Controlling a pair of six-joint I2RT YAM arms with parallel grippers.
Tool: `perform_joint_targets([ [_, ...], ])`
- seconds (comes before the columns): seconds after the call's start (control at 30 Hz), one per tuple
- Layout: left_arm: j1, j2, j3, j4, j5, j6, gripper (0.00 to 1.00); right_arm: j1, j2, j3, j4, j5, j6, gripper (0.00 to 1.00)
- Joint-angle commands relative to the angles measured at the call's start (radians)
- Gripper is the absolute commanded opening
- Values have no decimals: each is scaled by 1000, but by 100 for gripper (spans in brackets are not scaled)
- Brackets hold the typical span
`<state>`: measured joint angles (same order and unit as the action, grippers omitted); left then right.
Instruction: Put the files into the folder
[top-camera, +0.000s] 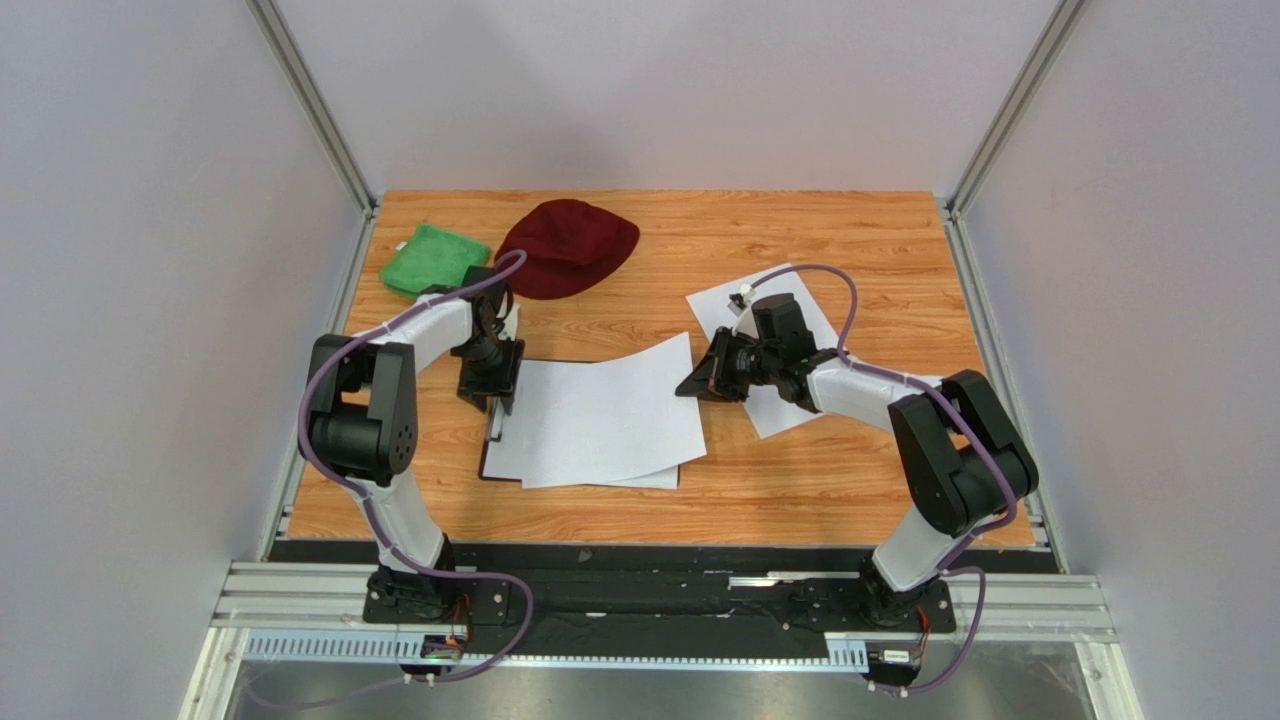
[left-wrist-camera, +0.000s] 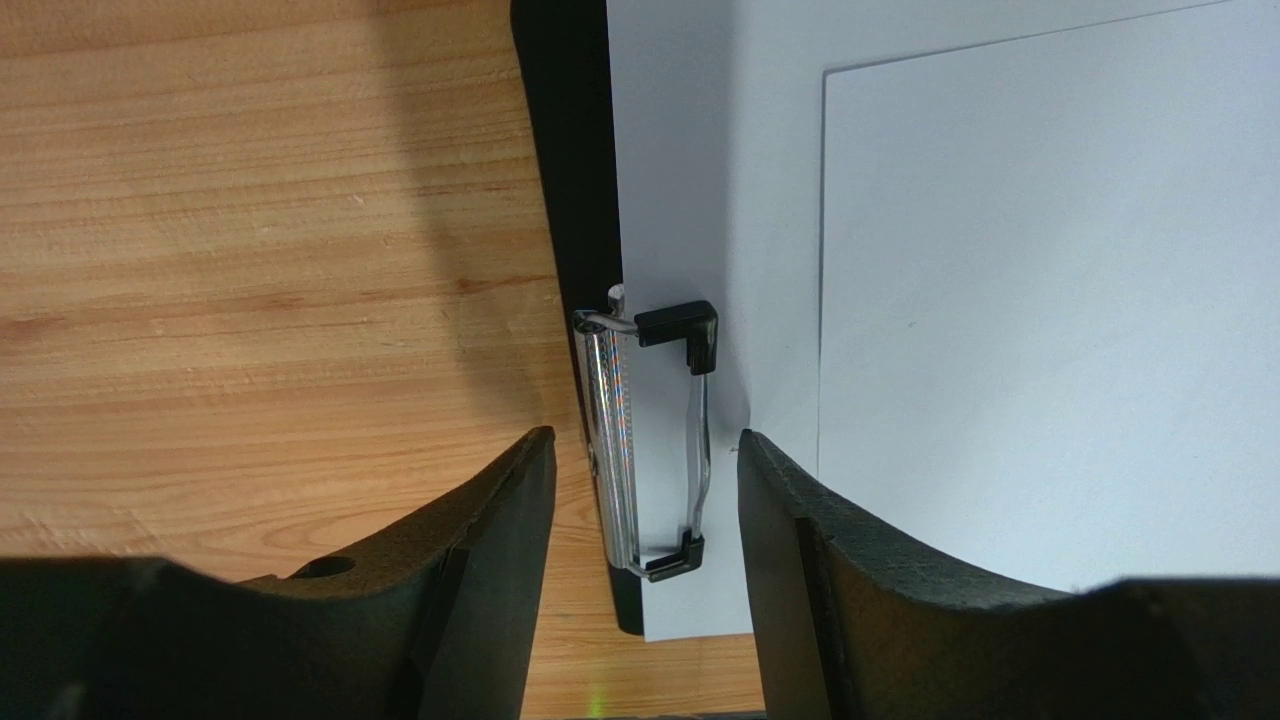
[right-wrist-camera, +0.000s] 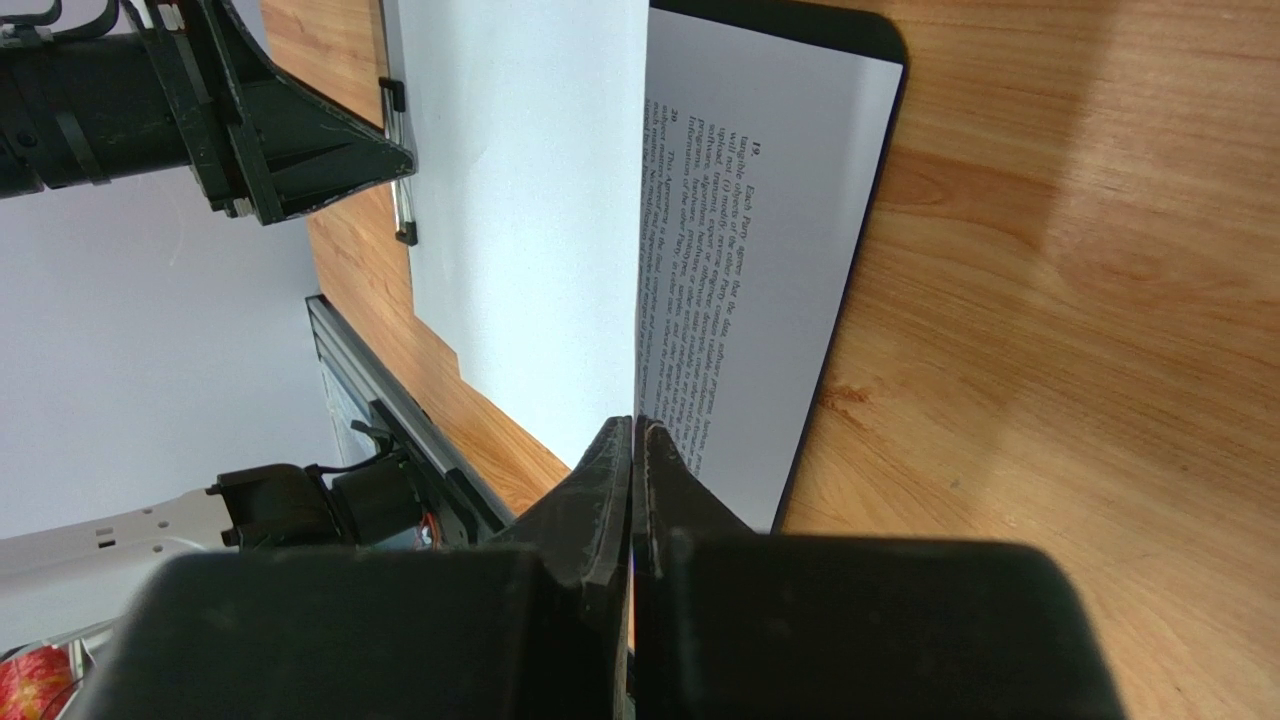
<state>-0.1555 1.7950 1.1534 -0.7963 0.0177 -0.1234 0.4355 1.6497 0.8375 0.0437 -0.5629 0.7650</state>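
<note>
pincer on the left (left-wrist-camera: 643, 450): jaws apart, one on each side of the shiny silver metal clip (left-wrist-camera: 616, 435), small gaps both ways. pincer on the right (right-wrist-camera: 634, 428): shut tight on the edge of a plain white paper sheet (right-wrist-camera: 526, 225), higher at that side. below it, on the flat black clipboard (left-wrist-camera: 571, 150), a white sheet with small black words (right-wrist-camera: 736, 255). third white paper sheet (top-camera: 774, 413) on the brown wooden table (top-camera: 842, 240) under the right arm. far back: dark red cap (top-camera: 571, 240) beside green cloth (top-camera: 433, 258).
</note>
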Motion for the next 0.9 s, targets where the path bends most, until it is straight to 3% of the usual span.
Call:
perform_joint_targets([
  [0.0, -1, 17, 3, -14, 2, 19, 52, 0, -18, 0, 41, 31, 2, 0],
  [0.17, -1, 29, 2, -20, 10, 10, 47, 0, -2, 3, 44, 35, -1, 0],
  [0.4, -4, 47, 5, -18, 45, -8, 27, -1, 33, 25, 42, 47, -10, 0],
  [0.5, -6, 52, 8, -18, 77, -19, 24, -1, 51, 43, 38, 47, -15, 0],
  [0.57, -10, 50, 8, -21, 79, -21, 25, -3, 62, 49, 44, 47, -4, 0],
  [0.6, -10, 50, 8, -20, 79, -28, 35, -1, 65, 51, 47, 49, 2, 0],
  [0.7, -12, 50, 6, -23, 79, -36, 46, -1, 65, 54, 50, 61, 22, 0],
  [0.77, -12, 55, 12, -24, 65, -38, 44, -1, 56, 48, 48, 75, 36, 0],
  [0.8, -12, 58, 19, -29, 62, -38, 36, 0, 53, 43, 53, 84, 49, 0],
  [0.87, -12, 60, 19, -30, 60, -38, 31, 3, 42, 32, 56, 95, 62, 0],
])
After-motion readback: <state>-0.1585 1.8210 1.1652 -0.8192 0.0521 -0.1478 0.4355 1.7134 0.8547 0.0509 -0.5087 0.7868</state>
